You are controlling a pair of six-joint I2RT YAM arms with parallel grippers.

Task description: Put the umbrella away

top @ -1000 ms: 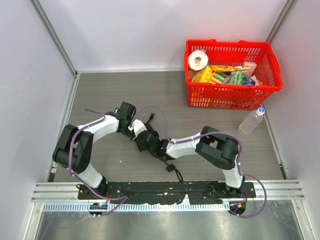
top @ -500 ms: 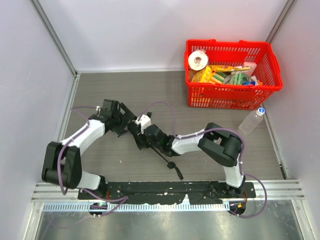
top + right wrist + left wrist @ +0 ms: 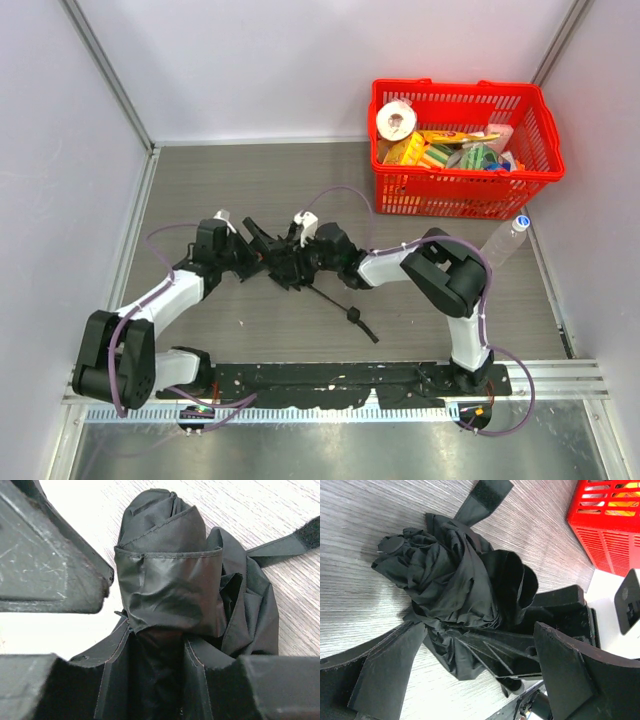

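The black umbrella (image 3: 281, 264) lies bunched on the table's middle, between my two grippers. Its thin shaft runs toward the near right to the small handle (image 3: 352, 315) and wrist loop. My right gripper (image 3: 297, 257) is shut on the folded fabric; in the right wrist view the umbrella (image 3: 170, 580) sits pinched between its fingers (image 3: 100, 680). My left gripper (image 3: 260, 247) is open on the umbrella's left. In the left wrist view its jaws stand wide on either side of the crumpled canopy (image 3: 455, 575), and the closure strap (image 3: 487, 494) sticks out at the far side.
A red basket (image 3: 465, 195) full of groceries stands at the back right and also shows in the left wrist view (image 3: 610, 535). A clear plastic bottle (image 3: 503, 242) stands just in front of the basket's right corner. Grey walls close in the table on three sides.
The left arm has risen, its gripper now reaching the umbrella from the left. The right gripper has carried the umbrella a little farther from the bases; the handle followed.
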